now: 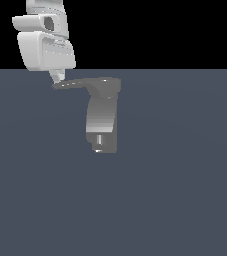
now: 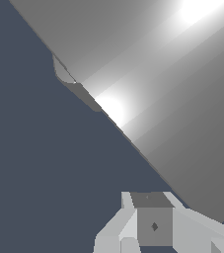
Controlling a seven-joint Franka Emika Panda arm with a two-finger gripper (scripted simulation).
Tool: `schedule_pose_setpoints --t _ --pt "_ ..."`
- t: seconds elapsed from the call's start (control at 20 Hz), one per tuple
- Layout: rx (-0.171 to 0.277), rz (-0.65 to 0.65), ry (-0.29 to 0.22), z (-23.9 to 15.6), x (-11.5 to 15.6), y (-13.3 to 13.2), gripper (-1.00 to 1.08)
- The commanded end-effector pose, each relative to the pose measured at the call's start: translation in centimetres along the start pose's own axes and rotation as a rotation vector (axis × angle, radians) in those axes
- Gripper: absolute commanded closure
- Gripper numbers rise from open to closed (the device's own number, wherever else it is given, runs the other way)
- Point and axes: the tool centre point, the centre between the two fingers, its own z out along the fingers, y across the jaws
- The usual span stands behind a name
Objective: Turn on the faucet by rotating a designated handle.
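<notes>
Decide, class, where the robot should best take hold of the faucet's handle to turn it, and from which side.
Probably near the tapered tip of the handle, far from the faucet body, where leverage is greatest. It sticks out sideways towards the exterior view's left, so come from above there, where the gripper hovers; pushing sideways may suit the thin lever better than pinching.

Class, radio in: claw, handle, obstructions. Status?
Claw at handle tip, jaw state unclear. Faucet upright. Nothing seen blocking.

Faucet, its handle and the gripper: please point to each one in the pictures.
faucet point(image 1: 101, 120): exterior view, middle of its curved upright body.
handle point(image 1: 77, 83): exterior view, middle of the thin lever.
gripper point(image 1: 57, 76): exterior view, fingertips at the handle's tip.
</notes>
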Motion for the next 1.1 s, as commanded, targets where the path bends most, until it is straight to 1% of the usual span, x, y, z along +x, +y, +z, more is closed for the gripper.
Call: schedule_pose_setpoints --t 0.0,0.1,0.15,1.05 --pt "-0.003 -0.007 0.001 0.0 -0.4 1.1 1.08" --pt "-0.003 -0.007 0.001 0.0 -0.4 1.4 1.08" --pt "-0.001 -0.001 0.0 0.0 -0.1 0.9 1.08" --pt "-0.001 -0.003 0.001 0.0 3.1 4.7 1.08"
